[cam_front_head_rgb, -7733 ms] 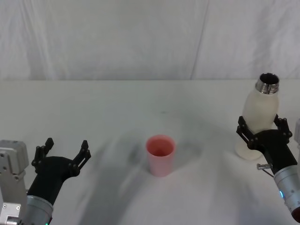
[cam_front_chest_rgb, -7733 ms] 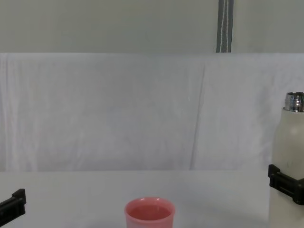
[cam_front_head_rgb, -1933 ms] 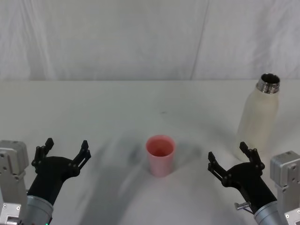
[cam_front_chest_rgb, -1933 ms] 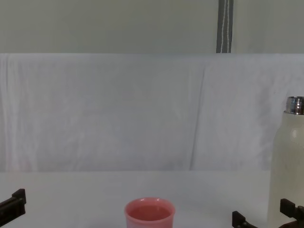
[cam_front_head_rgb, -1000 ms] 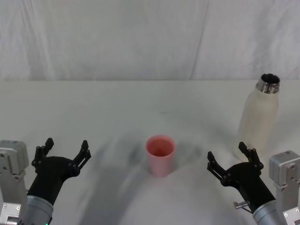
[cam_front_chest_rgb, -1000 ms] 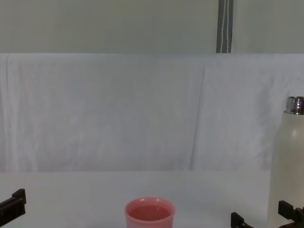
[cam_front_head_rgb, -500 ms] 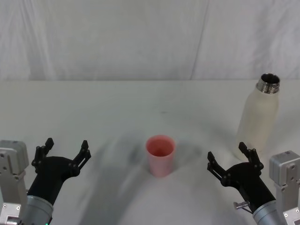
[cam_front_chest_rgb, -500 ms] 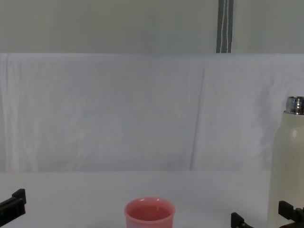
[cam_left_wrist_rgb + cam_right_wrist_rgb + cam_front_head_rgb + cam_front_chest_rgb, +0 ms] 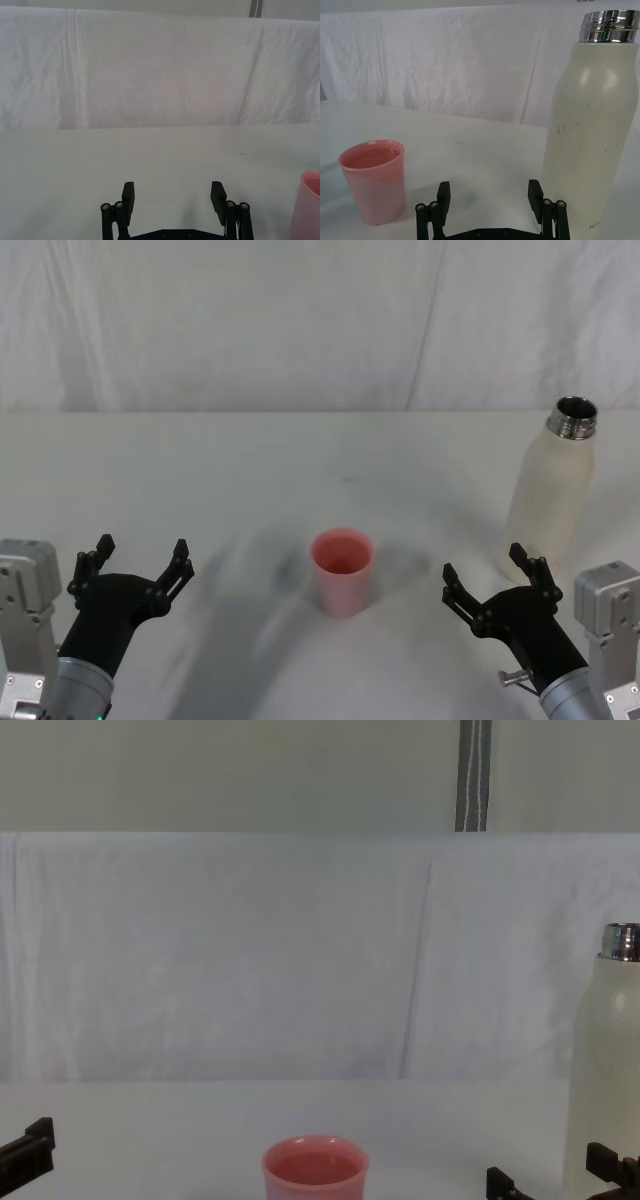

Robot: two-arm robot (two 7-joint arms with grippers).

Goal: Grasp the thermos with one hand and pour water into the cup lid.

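Backdrop: a white cloth hangs behind the counter.
Counter: white, mostly bare.
Thermos: upright, far right, uncapped.
Right claw: spread, empty, just short of thermos.
Left claw: spread, near-left.
Cup lid: centre, between claws.

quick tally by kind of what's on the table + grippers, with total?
Thermos: 1, cream-white, upright, uncapped
Pink cup lid: 1
Grippers: 2, left gripper and right gripper, both open and holding nothing
Total: 4
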